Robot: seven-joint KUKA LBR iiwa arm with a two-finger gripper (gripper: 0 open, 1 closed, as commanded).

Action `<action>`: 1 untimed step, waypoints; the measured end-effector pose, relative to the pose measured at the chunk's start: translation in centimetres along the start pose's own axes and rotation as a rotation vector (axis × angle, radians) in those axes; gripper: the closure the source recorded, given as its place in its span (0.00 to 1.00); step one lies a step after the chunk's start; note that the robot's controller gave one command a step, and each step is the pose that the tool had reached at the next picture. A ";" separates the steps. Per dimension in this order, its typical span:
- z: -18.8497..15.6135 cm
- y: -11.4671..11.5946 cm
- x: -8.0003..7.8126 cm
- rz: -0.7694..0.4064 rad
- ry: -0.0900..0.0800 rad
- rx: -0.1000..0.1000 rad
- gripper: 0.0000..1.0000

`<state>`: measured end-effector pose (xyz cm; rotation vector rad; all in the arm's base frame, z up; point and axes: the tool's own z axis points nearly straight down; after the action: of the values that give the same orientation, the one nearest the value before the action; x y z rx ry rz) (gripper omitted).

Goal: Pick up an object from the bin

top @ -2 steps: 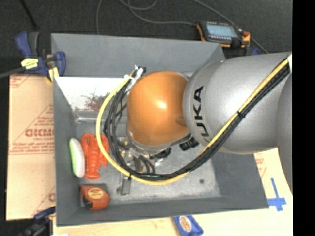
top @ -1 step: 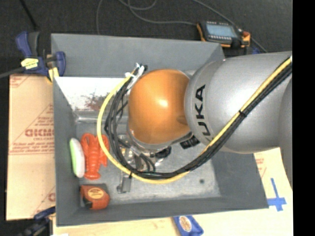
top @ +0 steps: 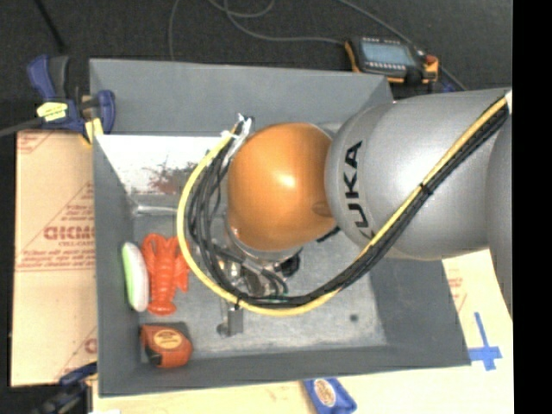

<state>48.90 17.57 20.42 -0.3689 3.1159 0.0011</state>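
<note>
Claw (top: 231, 319): hangs low over the floor of the grey bin (top: 224, 89), under the arm's wrist; whether it is apart or together cannot be told.
Arm (top: 405, 188): silver, reaching in from the view's right, with an orange cover (top: 276, 184) above the claw and black and yellow cables (top: 194, 222) looping round it.
Tape measure (top: 166, 345): orange, flat on the floor, near the claw, down and to its left; the closest thing to it, apart from it.
Lobster toy (top: 164, 270): red-orange, left of the claw and slightly higher in the view.
Oblong thing (top: 134, 276): white and green, touching the lobster toy's far side from the claw.
</note>
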 end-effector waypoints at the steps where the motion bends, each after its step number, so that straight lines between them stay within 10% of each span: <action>1: 2.6 -4.4 -0.9 -0.179 0.002 0.000 0.00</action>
<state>50.78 13.47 17.79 -0.6459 3.0726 0.0000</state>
